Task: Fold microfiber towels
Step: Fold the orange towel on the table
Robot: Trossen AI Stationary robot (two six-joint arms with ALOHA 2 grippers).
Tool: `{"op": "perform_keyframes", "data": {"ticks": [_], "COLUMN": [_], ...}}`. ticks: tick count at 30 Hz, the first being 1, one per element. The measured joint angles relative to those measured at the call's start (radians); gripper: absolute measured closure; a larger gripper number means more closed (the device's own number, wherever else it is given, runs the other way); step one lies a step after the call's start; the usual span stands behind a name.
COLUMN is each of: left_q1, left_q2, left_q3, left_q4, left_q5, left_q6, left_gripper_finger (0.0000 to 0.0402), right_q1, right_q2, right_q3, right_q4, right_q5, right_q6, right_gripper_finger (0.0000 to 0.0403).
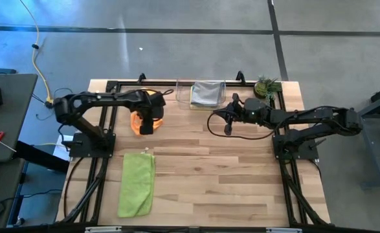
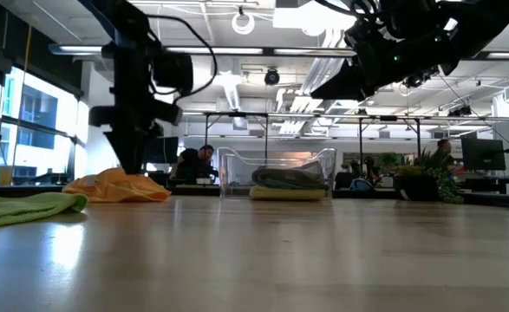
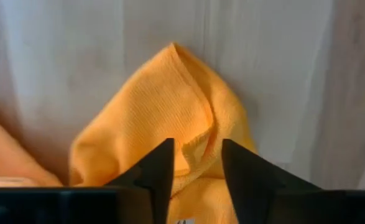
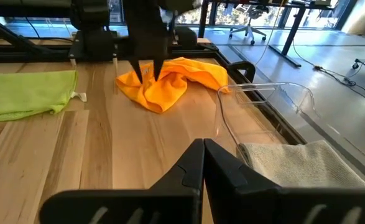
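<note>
Folding is partly done: grey towel point(image 1: 207, 92) lies folded in the clear bin point(image 1: 181, 97); lime green towel point(image 1: 136, 184) lies well away from it, half-folded. Left tool point(image 3: 196, 163), fingers spread, straddles the crumpled orange towel point(image 1: 136, 121) beside the bin. Right tool point(image 4: 203, 154), pressed together, waits.

Left gripper point(image 3: 196, 163) over the orange towel point(image 3: 170, 118), jaws apart with a gap between them. A ridge of fold with a stitched hem sits in that gap; contact with the cloth unclear. Towel crumpled, rising to a peak, on pale wood tabletop point(image 3: 76, 56). More orange cloth at the frame edge, beside the main bunch.
</note>
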Motion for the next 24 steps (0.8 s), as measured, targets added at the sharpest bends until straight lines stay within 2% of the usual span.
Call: {"op": "perform_keyframes", "data": {"ticks": [5,8,12,17,24], "left_q1": [0.026,0.031,0.031,0.031,-0.023], "left_q2": [0.068,0.087,0.097,0.094,-0.007], "left_q3": [0.0,0.0,0.0,-0.001,0.0], "left_q4": [-0.001,-0.005,-0.011,-0.016,0.056], "left_q5": [-0.01,-0.01,0.009,0.022,0.024], "left_q6": [-0.004,0.002,0.037,0.094,0.104], "left_gripper_finger": [0.023,0.0227,0.0274,0.0381,0.0397], "right_q1": [0.015,0.022,0.026,0.026,0.027], "right_q2": [0.0,0.0,0.0,0.0,0.0], "right_q3": [0.0,0.0,0.0,0.0,0.0], "right_q4": [0.0,0.0,0.0,-0.005,-0.036], "right_q5": [0.0,0.0,0.0,0.0,0.0], "right_q6": [-0.005,-0.009,-0.019,-0.026,-0.026], "right_gripper_finger": [0.0403,0.0403,0.0403,0.0403,0.0402]}}
